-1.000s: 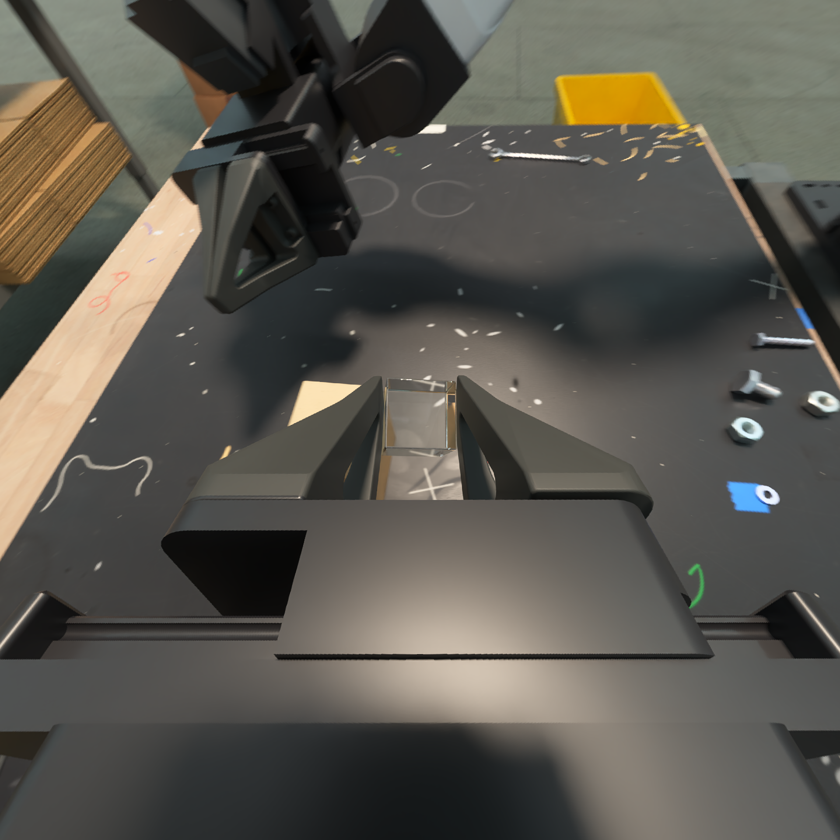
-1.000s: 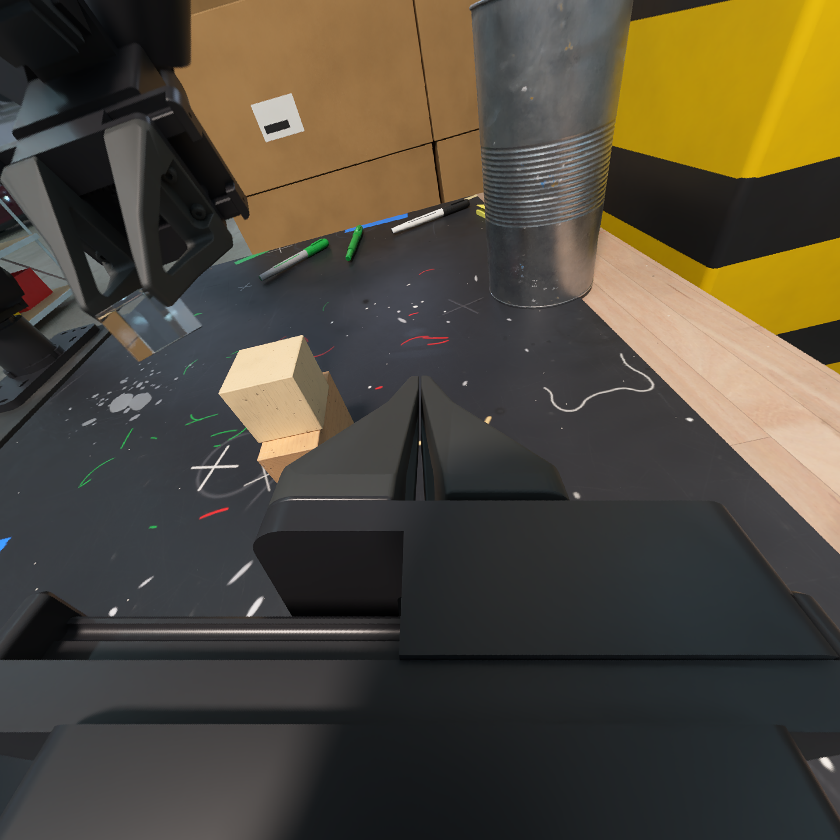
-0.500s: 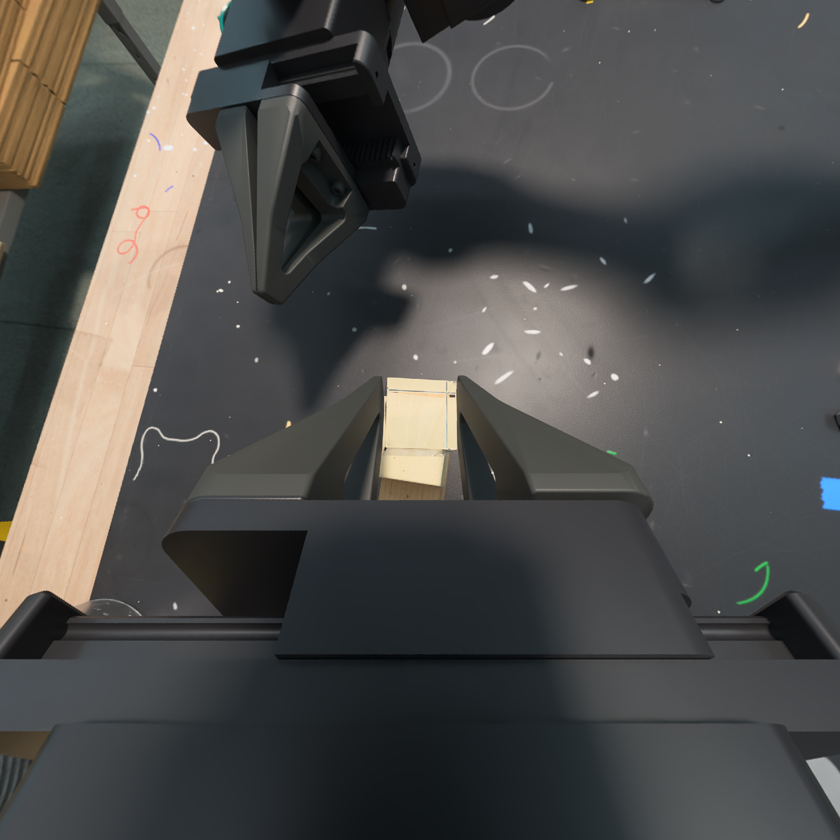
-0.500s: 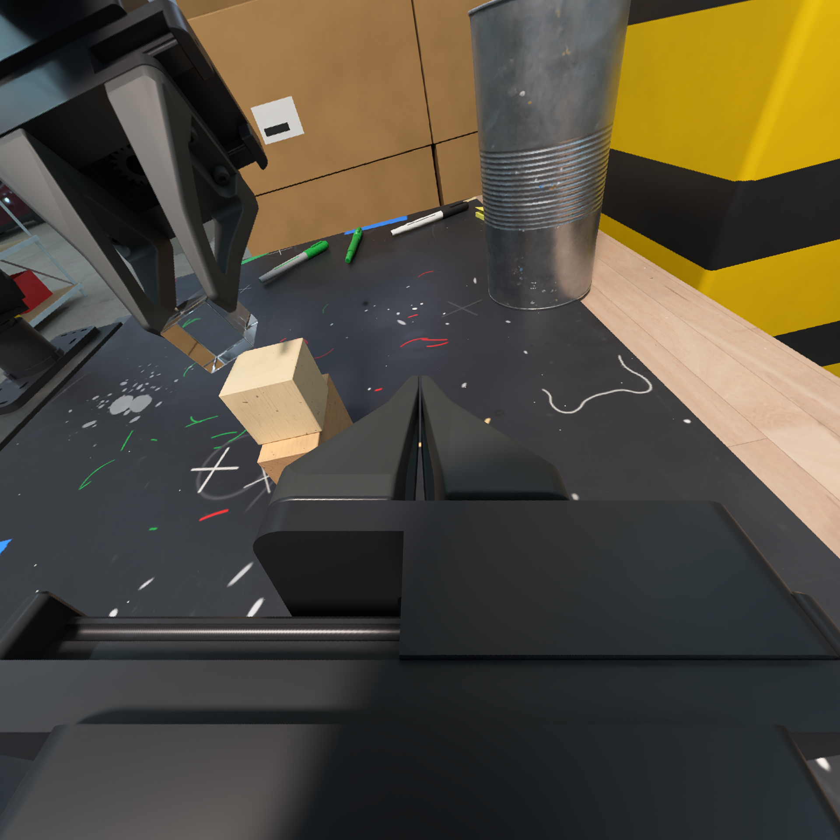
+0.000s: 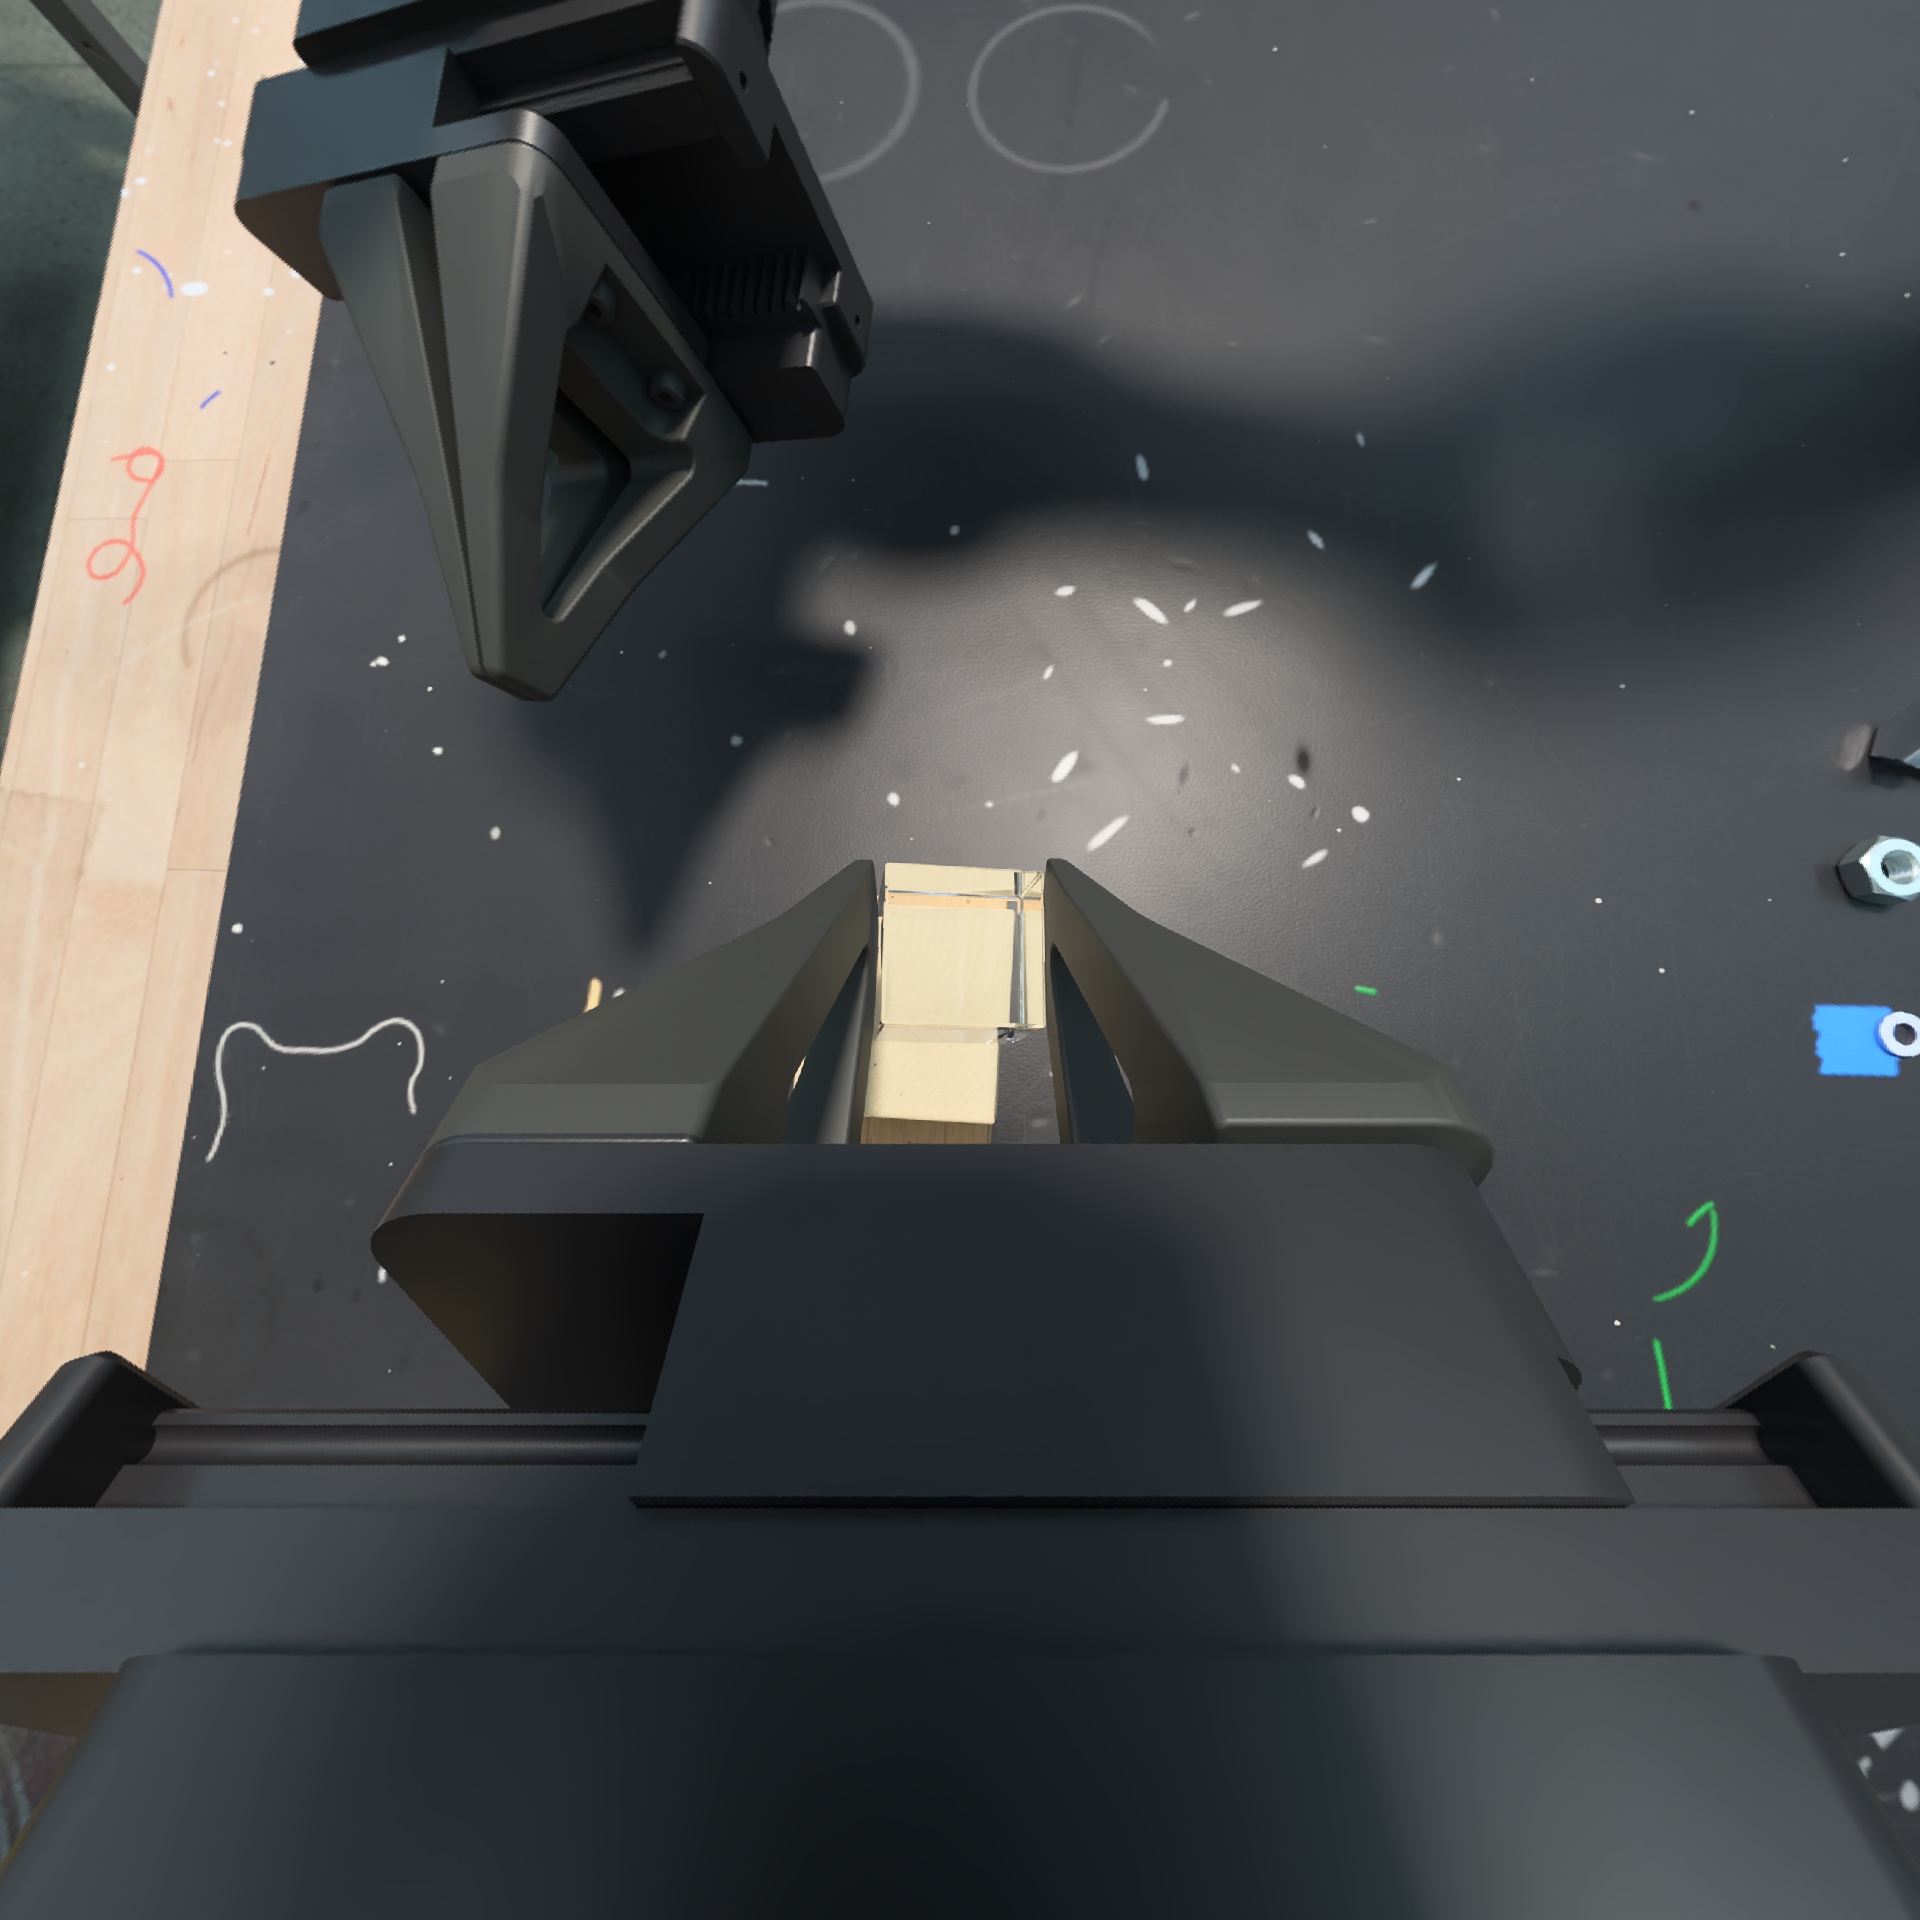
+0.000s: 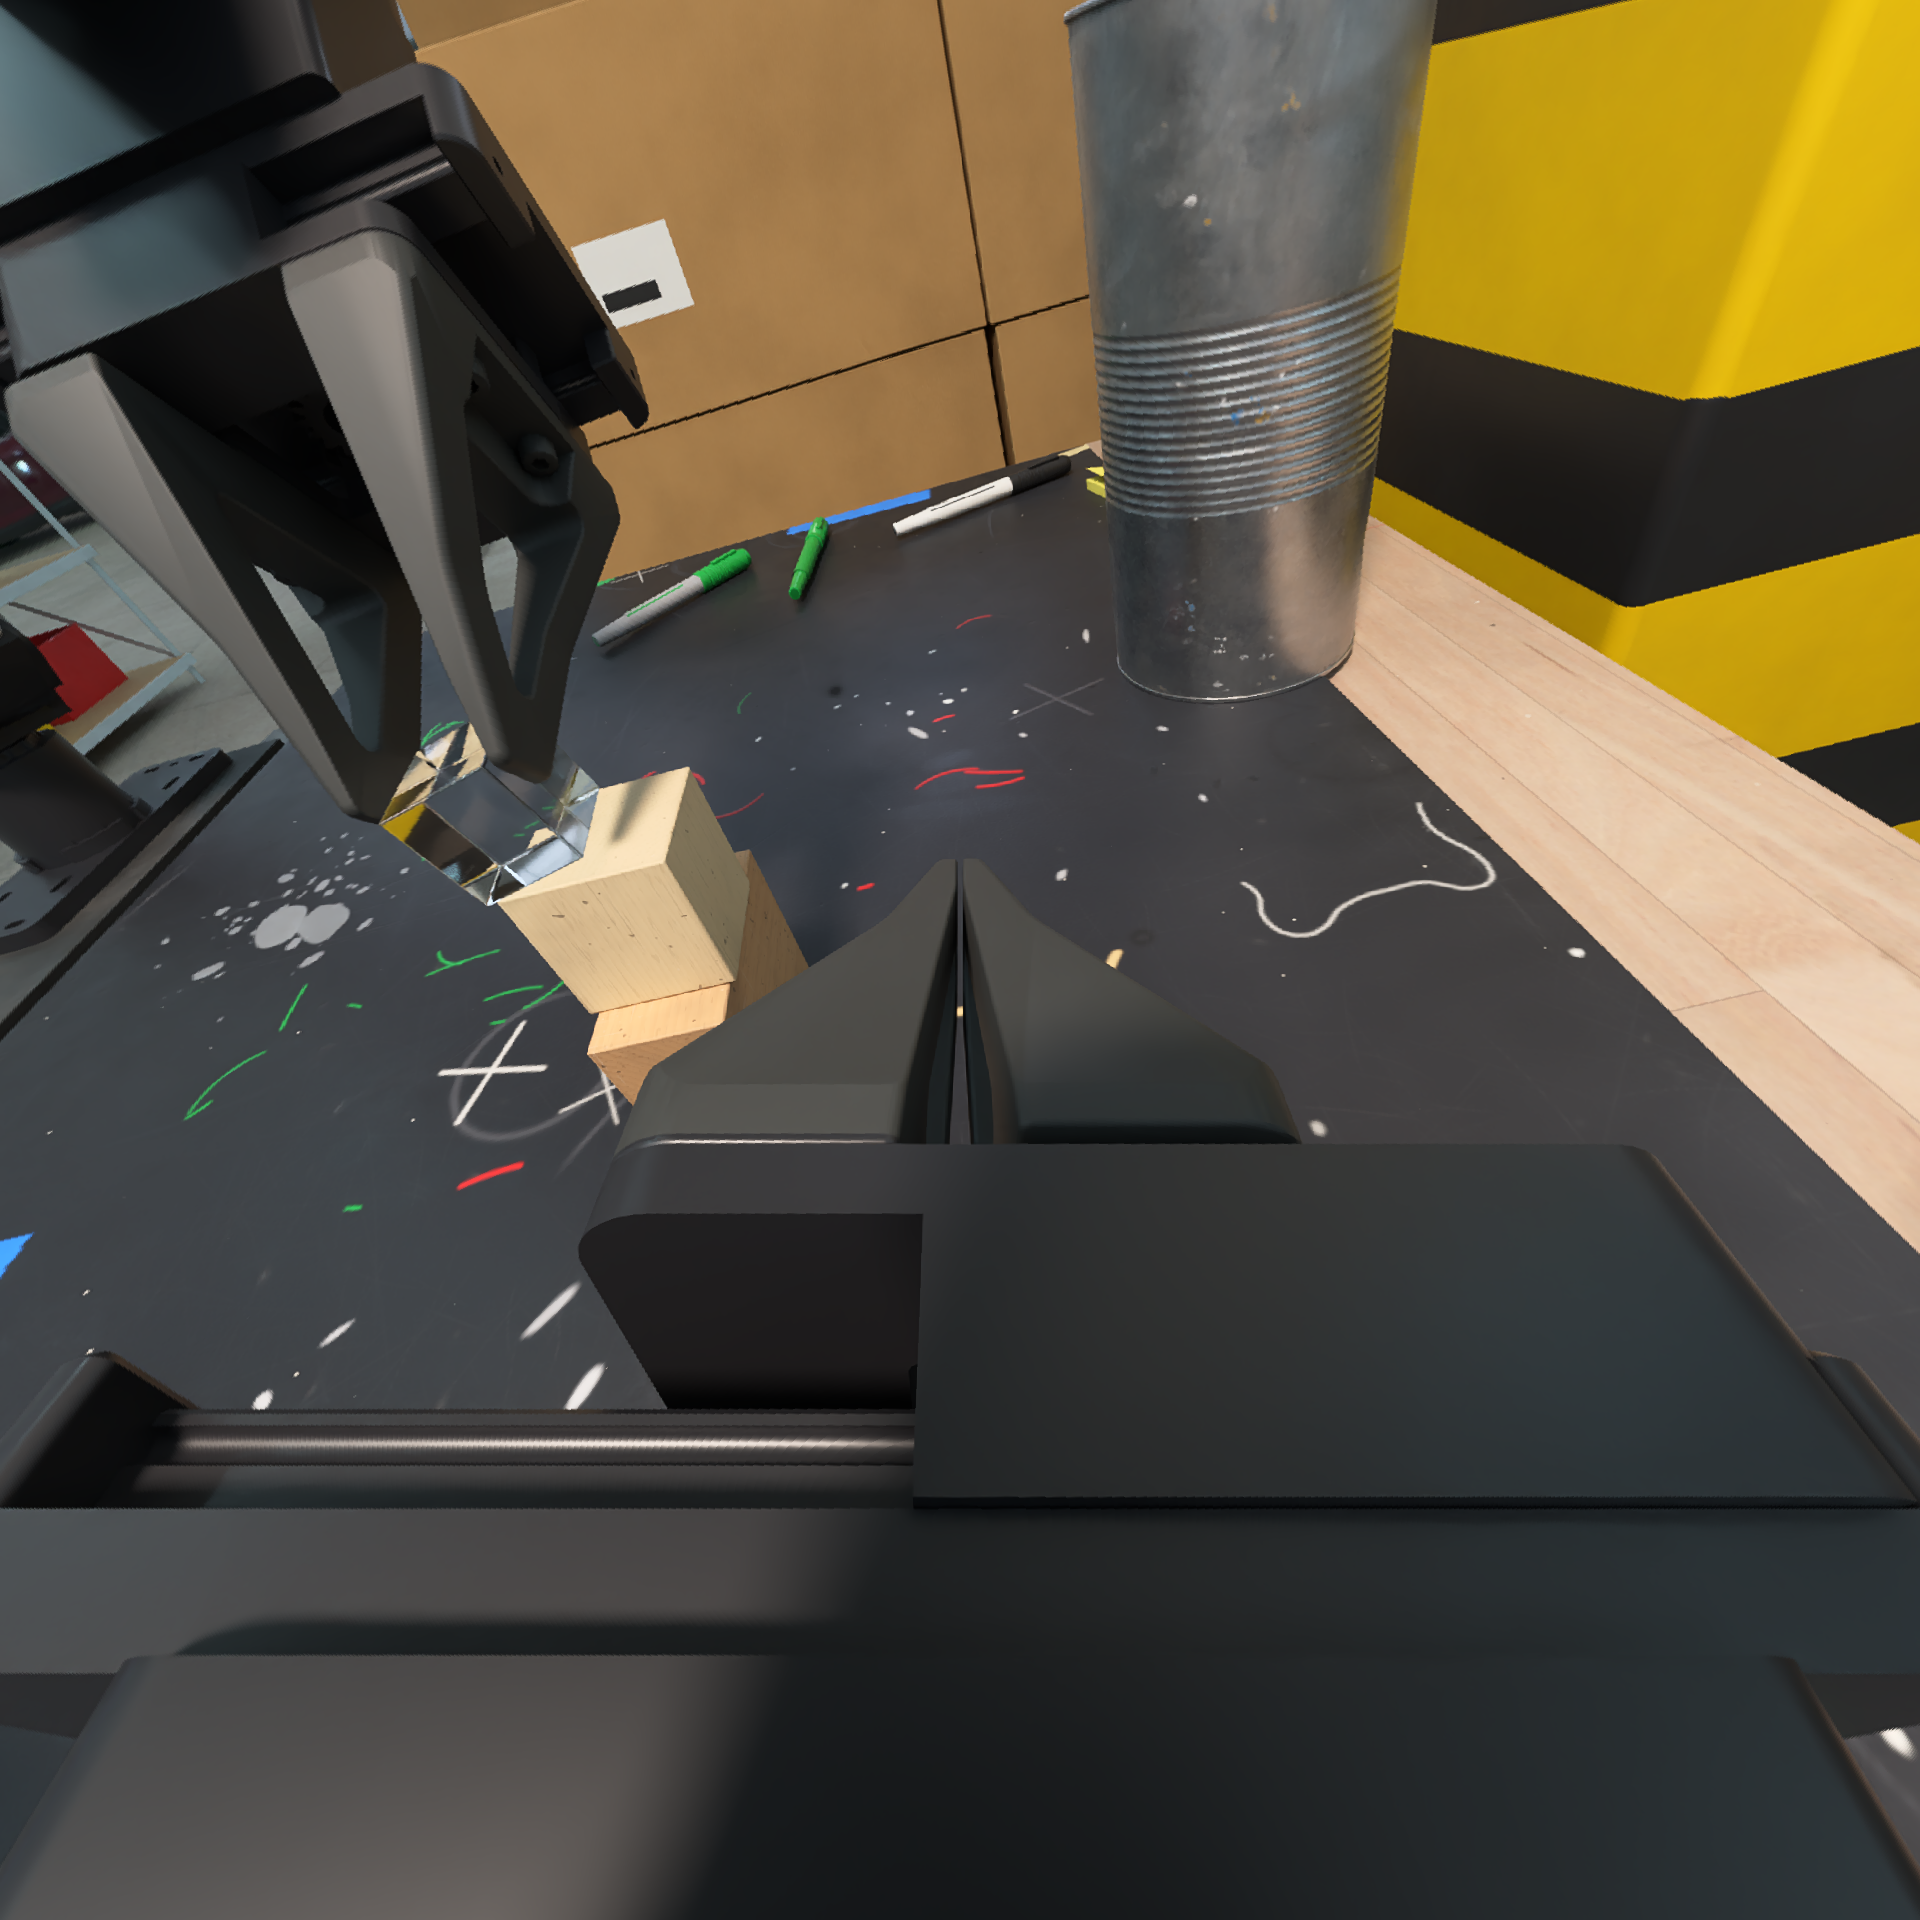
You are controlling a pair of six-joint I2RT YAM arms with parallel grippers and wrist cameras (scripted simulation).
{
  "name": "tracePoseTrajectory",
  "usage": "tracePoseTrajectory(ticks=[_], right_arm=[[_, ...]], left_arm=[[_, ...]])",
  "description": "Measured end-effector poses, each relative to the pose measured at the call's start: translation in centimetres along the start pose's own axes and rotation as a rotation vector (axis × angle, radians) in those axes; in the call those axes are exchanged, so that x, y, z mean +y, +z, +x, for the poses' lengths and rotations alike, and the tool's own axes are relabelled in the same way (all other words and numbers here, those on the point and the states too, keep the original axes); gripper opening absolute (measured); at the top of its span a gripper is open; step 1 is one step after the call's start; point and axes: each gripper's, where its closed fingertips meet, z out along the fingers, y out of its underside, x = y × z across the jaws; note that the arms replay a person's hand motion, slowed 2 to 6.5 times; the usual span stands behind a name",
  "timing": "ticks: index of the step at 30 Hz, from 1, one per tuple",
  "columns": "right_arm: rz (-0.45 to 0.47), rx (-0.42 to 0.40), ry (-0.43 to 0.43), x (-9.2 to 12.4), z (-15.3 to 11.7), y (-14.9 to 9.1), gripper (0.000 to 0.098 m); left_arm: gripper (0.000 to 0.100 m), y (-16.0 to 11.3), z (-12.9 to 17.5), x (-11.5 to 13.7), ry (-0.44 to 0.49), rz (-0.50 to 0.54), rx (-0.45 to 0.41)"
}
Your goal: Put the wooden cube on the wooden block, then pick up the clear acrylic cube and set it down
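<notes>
left gripper (image 6: pixel 457 790) clamps clear acrylic cube (image 6: pixel 488 821) mid-left of frame, directly over wooden cube (image 6: pixel 634 894) stacked on wooden block (image 6: pixel 665 1029); right gripper (image 6: pixel 958 883) closed, empty, at centre.

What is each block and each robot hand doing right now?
left gripper: shut on the clear acrylic cube
clear acrylic cube: held in the air, over the wooden cube
wooden cube: sitting on the wooden block
wooden block: on the mat, under the cube
right gripper: shut, empty
</notes>
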Motion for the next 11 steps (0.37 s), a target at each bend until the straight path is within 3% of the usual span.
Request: tracePoseTrajectory(ticks=[11], right_arm=[[-0.001,0.0,0.004,-0.07,0.08,0.01,0.0009]], left_arm=[[0.027,0.19,0.05,-0.09,0.017,0.007,0.024]])
